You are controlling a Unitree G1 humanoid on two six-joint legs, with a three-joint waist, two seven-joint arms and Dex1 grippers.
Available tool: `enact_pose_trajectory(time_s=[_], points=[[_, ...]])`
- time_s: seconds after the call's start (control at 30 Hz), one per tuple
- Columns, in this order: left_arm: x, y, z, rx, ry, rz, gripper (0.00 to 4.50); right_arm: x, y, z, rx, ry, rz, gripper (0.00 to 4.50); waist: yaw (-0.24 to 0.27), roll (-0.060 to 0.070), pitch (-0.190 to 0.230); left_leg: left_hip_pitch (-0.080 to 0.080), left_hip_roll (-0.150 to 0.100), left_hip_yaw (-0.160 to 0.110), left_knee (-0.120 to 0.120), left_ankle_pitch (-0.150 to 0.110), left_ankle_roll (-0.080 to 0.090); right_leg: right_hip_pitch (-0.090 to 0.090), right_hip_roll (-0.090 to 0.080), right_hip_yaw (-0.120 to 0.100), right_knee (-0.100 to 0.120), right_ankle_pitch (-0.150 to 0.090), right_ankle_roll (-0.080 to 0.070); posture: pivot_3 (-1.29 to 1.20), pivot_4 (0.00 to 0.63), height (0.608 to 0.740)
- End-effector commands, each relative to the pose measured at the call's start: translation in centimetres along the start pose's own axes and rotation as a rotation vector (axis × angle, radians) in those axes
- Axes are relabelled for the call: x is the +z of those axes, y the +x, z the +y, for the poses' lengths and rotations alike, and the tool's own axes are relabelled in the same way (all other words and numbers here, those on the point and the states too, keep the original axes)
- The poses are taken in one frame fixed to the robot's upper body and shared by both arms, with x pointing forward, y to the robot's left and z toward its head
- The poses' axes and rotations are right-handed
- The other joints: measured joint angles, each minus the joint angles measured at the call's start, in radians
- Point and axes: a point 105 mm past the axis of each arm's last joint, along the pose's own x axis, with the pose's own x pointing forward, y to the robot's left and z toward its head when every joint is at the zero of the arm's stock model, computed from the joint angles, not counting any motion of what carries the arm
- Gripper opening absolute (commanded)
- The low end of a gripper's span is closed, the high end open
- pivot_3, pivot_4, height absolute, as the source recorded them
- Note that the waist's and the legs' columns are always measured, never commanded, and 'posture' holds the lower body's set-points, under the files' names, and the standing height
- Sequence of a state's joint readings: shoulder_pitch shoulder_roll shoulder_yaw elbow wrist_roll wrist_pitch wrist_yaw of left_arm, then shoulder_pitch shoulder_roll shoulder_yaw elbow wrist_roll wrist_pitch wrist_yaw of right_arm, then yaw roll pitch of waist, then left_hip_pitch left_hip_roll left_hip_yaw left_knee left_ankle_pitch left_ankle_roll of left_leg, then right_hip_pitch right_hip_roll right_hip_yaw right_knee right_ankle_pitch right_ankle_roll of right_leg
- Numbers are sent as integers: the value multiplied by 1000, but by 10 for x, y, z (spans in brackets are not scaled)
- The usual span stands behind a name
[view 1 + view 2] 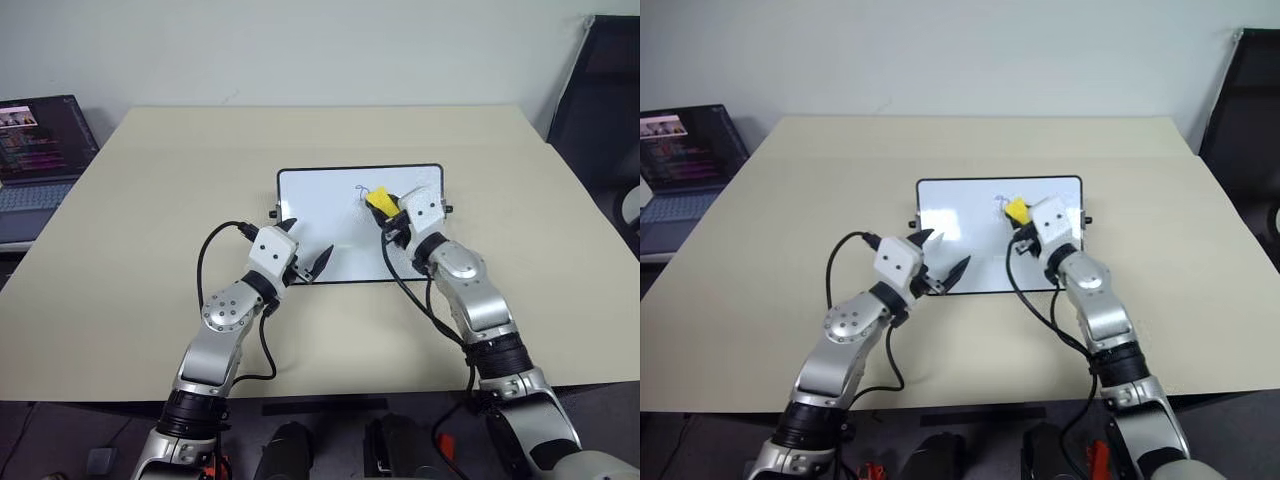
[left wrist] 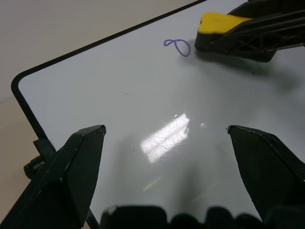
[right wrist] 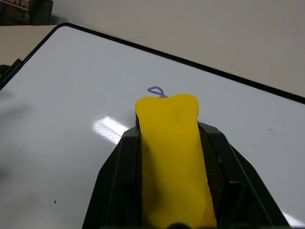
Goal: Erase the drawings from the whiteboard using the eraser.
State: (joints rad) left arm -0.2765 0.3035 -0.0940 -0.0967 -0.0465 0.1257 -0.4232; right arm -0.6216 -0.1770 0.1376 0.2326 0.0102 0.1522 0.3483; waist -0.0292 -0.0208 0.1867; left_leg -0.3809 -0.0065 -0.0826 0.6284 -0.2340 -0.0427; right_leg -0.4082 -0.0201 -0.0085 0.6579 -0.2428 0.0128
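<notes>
The whiteboard lies flat in the middle of the beige table. A small loop drawing sits on its far middle part, and shows again as the loop just past the eraser's front end. The yellow eraser is clamped in my right gripper, which is shut on it over the board's far right part. From the left wrist view the eraser is close beside the loop. My left gripper is open over the board's near left part, holding nothing.
An open laptop stands off the table's far left corner. A dark chair is at the far right. The table spreads wide around the board on all sides.
</notes>
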Motion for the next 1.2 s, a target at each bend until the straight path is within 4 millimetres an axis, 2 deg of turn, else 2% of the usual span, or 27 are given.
enact_pose_trajectory(time_s=[0.03, 0.3, 0.47, 0.67, 0.97, 1.1, 1.2], points=[[12, 3, 1, 10, 19, -49, 4500, 21, 14, -1, 5, -38, -76, 1244, 0, 0, 0, 0, 0, 0, 0, 0, 0, 0, 0, 0, 1, 0, 0, 0, 150, 740], [11, 1, 2, 9, 22, -46, 4500, 27, 30, -4, 4, -67, -91, 1244, 0, 0, 0, 0, 0, 0, 0, 0, 0, 0, 0, 0, 1, 0, 0, 0, 150, 740], [12, 2, 2, 12, 23, -49, 4500, 18, 32, -6, 5, -72, -46, 1244, 0, 0, 0, 1, 0, 0, 0, 0, 0, 0, 0, 1, 1, 0, 0, 0, 150, 740], [13, 2, 1, 13, 26, -51, 4500, 0, 21, -2, 17, -71, 16, 1244, 1, 0, 0, 1, 1, 0, 0, 0, 0, 0, 0, 1, 2, 0, 0, 0, 150, 740], [11, 0, 3, 21, 23, -44, 4500, -27, -17, -2, 16, -65, 112, 1244, 1, 0, 0, 2, 1, 0, 2, 0, 0, 1, 0, 1, 3, 0, 0, 0, 150, 740], [11, 1, 2, 16, 21, -44, 4500, -24, -19, -6, 2, -68, 109, 1244, 1, 0, 0, 3, 0, 0, 2, 0, 0, 2, 0, 0, 3, 1, 0, 0, 150, 740], [11, 2, 2, 10, 20, -46, 4500, -10, -10, -10, -14, -78, 56, 1244, 1, 0, 0, 3, 0, 0, 1, 0, 1, 2, 1, 0, 3, 1, -1, 0, 150, 740]])
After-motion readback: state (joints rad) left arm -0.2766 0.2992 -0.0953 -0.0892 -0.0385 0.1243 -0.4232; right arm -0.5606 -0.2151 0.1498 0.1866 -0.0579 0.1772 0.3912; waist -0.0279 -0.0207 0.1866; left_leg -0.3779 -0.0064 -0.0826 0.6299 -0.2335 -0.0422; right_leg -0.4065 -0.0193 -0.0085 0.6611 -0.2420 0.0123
